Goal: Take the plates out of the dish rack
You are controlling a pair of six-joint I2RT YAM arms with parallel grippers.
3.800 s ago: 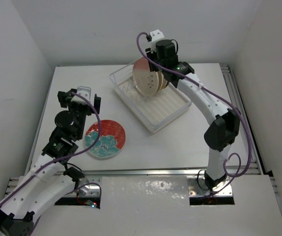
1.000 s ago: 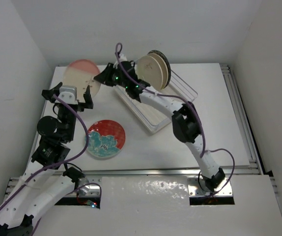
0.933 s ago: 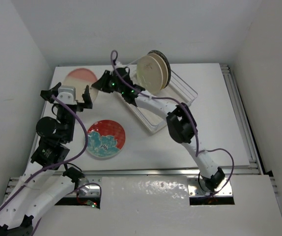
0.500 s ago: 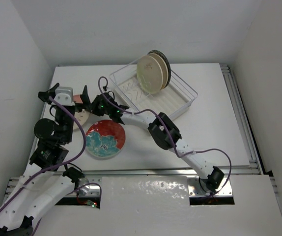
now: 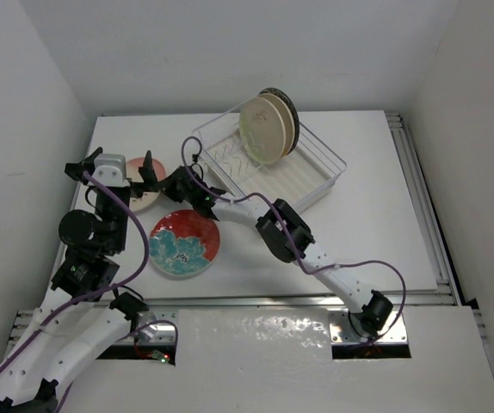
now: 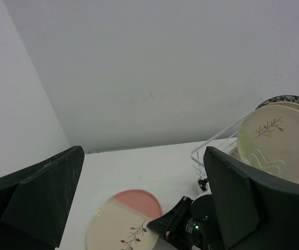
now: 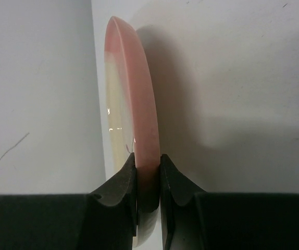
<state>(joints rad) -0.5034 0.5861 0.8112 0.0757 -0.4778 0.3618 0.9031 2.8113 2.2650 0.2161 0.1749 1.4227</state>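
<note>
My right gripper [image 5: 169,184] reaches far left and is shut on the rim of a pink-and-cream plate [image 5: 141,198], held flat and low at the table's left side. The right wrist view shows that plate edge-on [image 7: 134,104], pinched between the right gripper's [image 7: 148,177] jaws. My left gripper [image 5: 118,163] is open and empty well above the plate, which lies below it in the left wrist view [image 6: 126,224]. The red-and-teal floral plate [image 5: 184,243] lies flat on the table. Cream plates [image 5: 264,129] and a dark-backed one stand upright in the white dish rack [image 5: 316,176].
The right arm's forearm [image 5: 247,206] stretches across the table between the rack and the floral plate. White walls close in the table at the back and left. The rack's near half holds only its ridged tray.
My right arm has carried the pink-and-cream plate from the rack leftward and lowered it flat well below the left gripper. The left gripper stayed open and shifted slightly.
</note>
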